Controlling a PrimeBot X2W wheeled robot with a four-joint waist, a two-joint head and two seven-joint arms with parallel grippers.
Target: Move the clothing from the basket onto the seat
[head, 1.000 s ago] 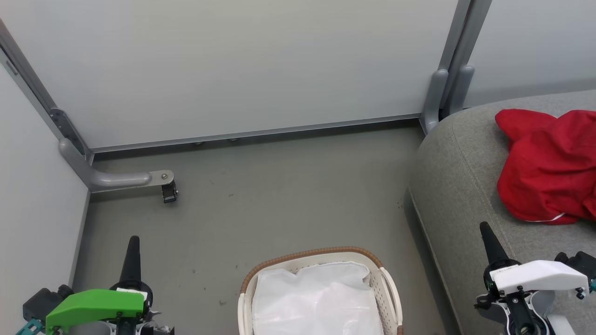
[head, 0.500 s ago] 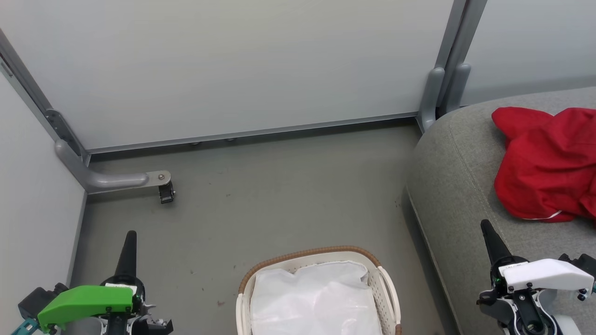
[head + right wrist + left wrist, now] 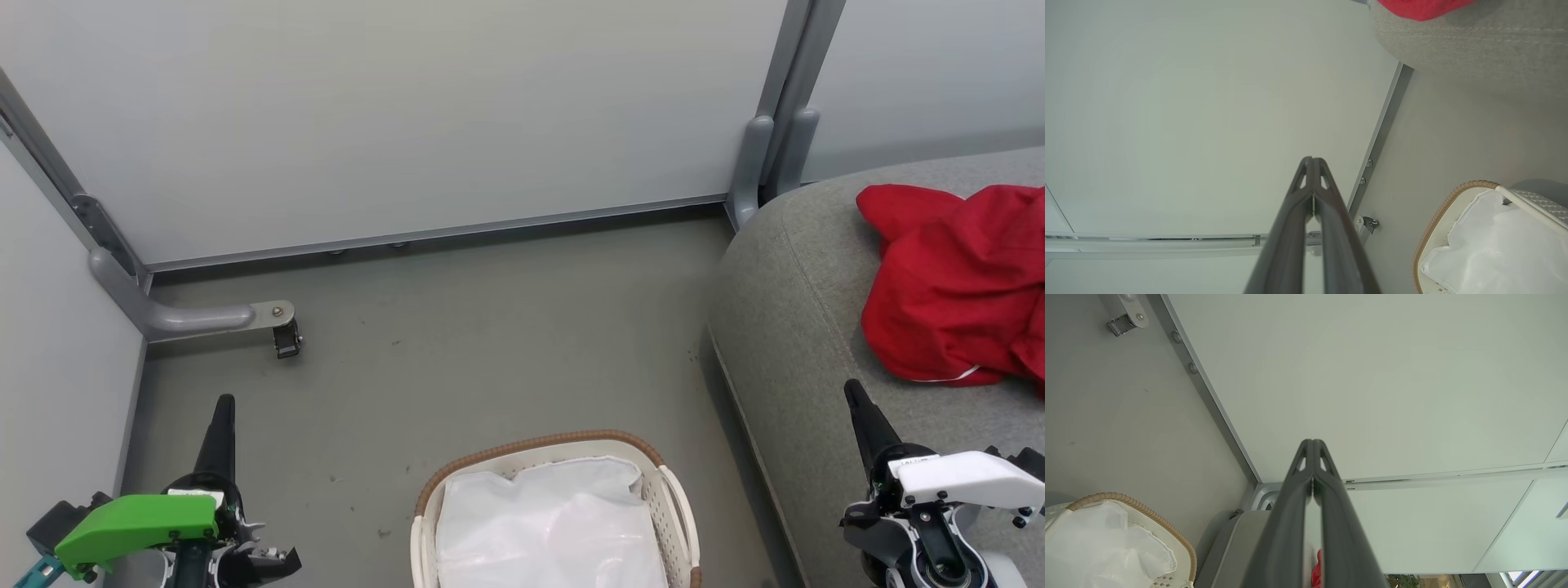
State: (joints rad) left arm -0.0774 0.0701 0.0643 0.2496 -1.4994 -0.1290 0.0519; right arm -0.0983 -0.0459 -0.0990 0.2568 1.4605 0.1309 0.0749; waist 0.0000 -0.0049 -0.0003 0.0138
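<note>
Red clothing (image 3: 955, 286) on grey seat (image 3: 800, 327); basket (image 3: 531, 447) holds white liner (image 3: 547, 531).
The clothing, a crumpled heap with a thin white stripe at its near hem, lies back from the seat's rounded left edge. The basket stands on the floor (image 3: 490, 351) just beside that edge. Both the left claw (image 3: 224, 408) and the right claw (image 3: 857, 396) are fully closed, fingers pressed together, gripping nothing.
</note>
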